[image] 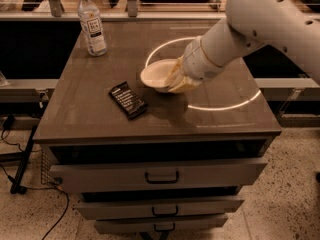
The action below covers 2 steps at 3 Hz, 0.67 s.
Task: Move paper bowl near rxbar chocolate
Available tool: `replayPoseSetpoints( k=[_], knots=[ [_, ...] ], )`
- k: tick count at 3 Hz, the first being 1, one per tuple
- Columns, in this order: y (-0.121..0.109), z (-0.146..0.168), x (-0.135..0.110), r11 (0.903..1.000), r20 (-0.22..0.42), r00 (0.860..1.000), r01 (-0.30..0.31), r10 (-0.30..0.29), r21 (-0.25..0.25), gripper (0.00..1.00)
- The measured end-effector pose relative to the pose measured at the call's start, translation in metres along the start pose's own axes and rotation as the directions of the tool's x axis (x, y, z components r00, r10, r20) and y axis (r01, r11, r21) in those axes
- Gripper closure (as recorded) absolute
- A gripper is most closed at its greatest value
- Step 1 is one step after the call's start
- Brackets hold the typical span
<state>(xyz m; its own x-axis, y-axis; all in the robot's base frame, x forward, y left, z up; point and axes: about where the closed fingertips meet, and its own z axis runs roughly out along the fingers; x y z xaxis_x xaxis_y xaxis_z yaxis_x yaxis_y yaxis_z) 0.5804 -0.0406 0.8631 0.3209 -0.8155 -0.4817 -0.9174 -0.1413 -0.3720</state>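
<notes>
White paper bowl (156,75) tight in the gripper (173,79), just beside the rxbar chocolate (128,99), inside the table (85,120) edges.

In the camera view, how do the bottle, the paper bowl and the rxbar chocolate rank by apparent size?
1 and 2, too close to rank: bottle, standing farther back, and paper bowl, partly hidden by the claw shut on its rim.
3. rxbar chocolate, clearly smallest.

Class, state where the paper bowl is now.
In the camera view, the paper bowl is held by the gripper over the middle of the table, right of the rxbar chocolate.
</notes>
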Motion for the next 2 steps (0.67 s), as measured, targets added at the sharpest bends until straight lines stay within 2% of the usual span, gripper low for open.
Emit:
replayPoseSetpoints(
  k=[1,2],
  knots=[
    [0.0122,0.0299,-0.0163,0.9987,0.055,0.998,0.011,-0.008,-0.05,0.74],
    [0.0172,0.0382,-0.0241,0.9993,0.083,0.997,0.002,0.001,-0.038,0.5]
  ],
)
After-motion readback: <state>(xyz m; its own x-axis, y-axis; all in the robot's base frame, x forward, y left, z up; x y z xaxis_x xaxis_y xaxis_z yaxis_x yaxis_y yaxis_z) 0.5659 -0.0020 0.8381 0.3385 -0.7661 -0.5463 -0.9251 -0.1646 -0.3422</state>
